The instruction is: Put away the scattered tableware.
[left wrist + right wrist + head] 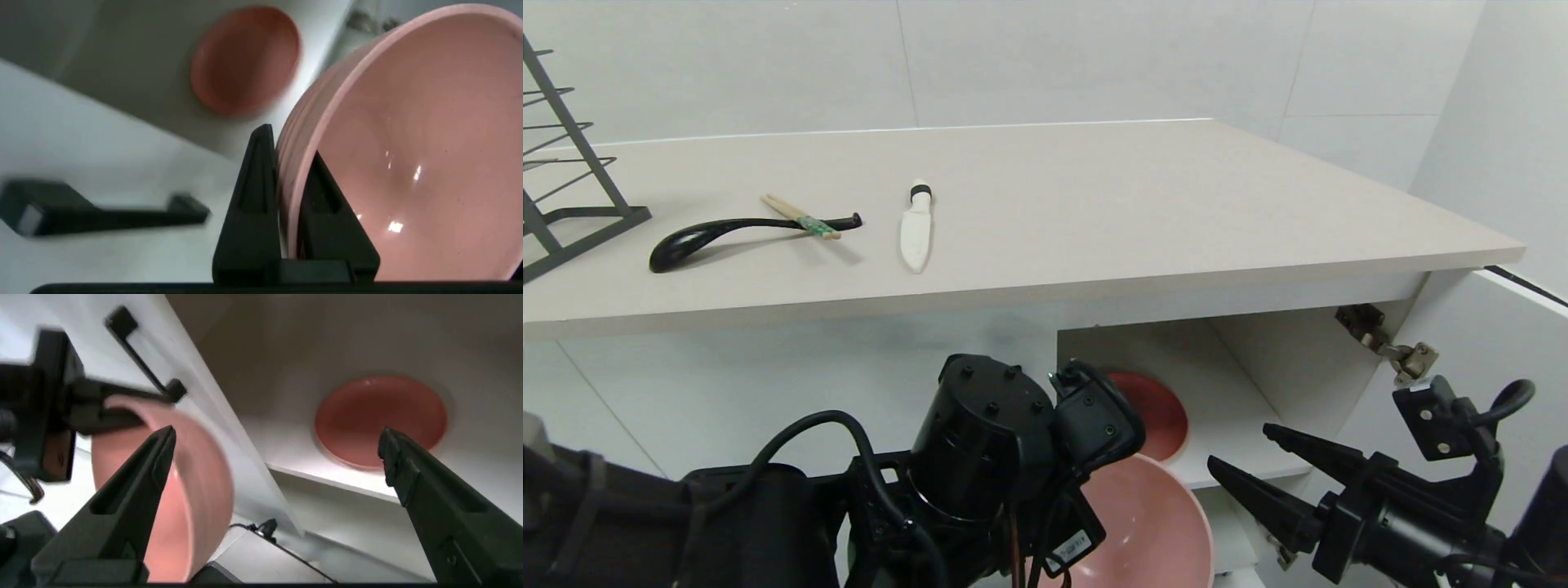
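A pale bench point(1094, 180) runs along a white wall, and the cupboard point(1258, 367) under it stands open. My left gripper point(288, 163) is clenched on the rim of the pink bowl point(1160, 523), one finger inside and one outside. That holds the bowl tilted just in front of the cupboard, and I think it goes in next. My right gripper point(1238, 445) is wide open and empty, also in front of the cupboard, off to the side. A red plate point(1156, 412) sits inside the cupboard, near the front. Above the cupboard, on the bench, lie a black spoon point(686, 241), chopsticks point(800, 216) across its handle, and a white knife point(916, 229), not yet put away.
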`<state>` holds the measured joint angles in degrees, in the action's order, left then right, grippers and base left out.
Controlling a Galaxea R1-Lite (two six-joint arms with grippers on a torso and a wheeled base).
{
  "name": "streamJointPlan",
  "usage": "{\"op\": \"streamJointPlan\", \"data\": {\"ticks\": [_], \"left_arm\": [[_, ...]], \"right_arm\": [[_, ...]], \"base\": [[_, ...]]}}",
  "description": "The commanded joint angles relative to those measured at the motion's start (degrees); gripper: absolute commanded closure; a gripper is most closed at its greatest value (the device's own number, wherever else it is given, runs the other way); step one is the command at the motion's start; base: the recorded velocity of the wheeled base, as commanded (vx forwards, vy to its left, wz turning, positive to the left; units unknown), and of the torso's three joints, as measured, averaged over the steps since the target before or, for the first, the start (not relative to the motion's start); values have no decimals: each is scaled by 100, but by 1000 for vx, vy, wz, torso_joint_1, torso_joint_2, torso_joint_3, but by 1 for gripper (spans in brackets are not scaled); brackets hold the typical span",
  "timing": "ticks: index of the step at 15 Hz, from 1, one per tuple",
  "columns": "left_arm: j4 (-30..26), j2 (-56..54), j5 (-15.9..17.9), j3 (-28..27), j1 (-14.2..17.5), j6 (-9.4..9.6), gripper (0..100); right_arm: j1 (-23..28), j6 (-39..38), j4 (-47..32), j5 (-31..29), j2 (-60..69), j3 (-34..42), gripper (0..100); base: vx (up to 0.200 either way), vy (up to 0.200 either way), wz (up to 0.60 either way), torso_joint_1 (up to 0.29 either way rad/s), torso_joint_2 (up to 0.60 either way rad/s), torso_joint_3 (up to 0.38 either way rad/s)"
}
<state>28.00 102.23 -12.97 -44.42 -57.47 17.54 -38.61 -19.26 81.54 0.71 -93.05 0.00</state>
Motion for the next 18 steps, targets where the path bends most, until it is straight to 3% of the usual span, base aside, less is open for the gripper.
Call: {"op": "streamJointPlan", "data": {"ticks": [1,11,13,15,18], "left_arm": [[83,236,-56,-172,-19,-5,100],[425,588,-83,-559,-19,-5,100],[522,605,-74,-585,-19,-14,100],[689,649,-74,-594,-19,-14,100],[1041,790,-74,-638,-19,-14,100]], "right_arm": [[-59,1,-16,-62,15,0,0],[-253,-7,-640,-598,147,0,0],[-279,-34,-895,-994,138,0,0],[-683,-447,-1141,-1319,138,0,0],[-797,-675,-1211,-1407,94,0,0]], "base": [[0,0,0,0,0,0],[0,0,0,0,0,0],[0,0,0,0,0,0],[0,0,0,0,0,0],[0,0,0,0,0,0]]}}
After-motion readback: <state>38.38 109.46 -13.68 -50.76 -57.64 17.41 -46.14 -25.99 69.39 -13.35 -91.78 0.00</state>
